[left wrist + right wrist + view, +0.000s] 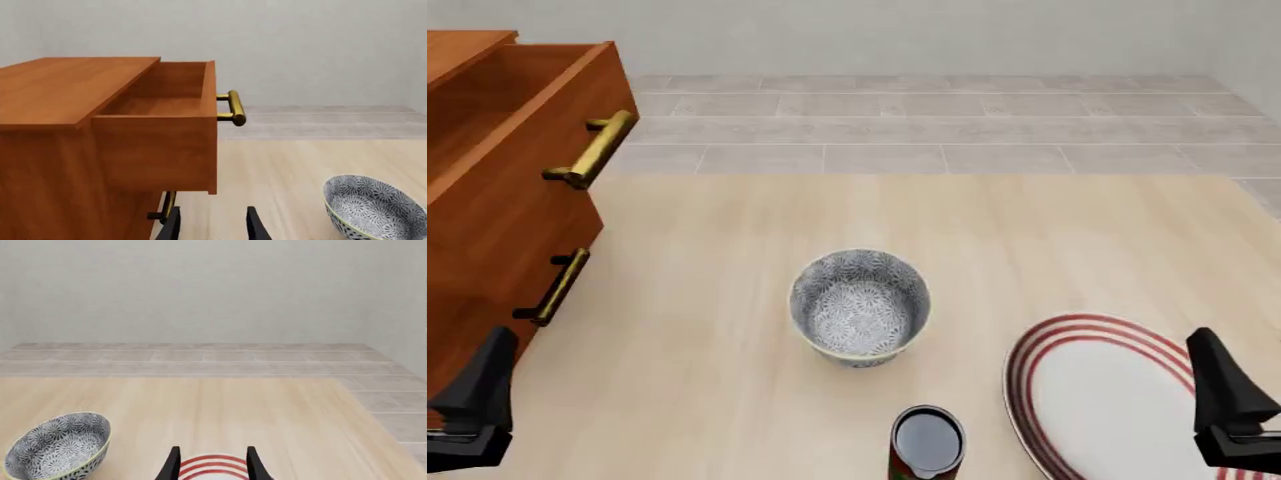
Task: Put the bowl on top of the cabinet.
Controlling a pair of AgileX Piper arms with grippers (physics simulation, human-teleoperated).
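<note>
Though cabinet (494, 180) is cropped at frame edge, bowl (860, 303) sits fully visible.

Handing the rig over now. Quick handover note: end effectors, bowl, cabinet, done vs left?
Left end effector: open, empty, low beside the cabinet front.
Right end effector: open, empty, over the plate.
Bowl: upright mid-table, untouched, can just in front of it.
Cabinet at left, top drawer pulled open; its top is bare.
Done: nothing. Left: grasp bowl, lift, set it on the cabinet top.
</note>
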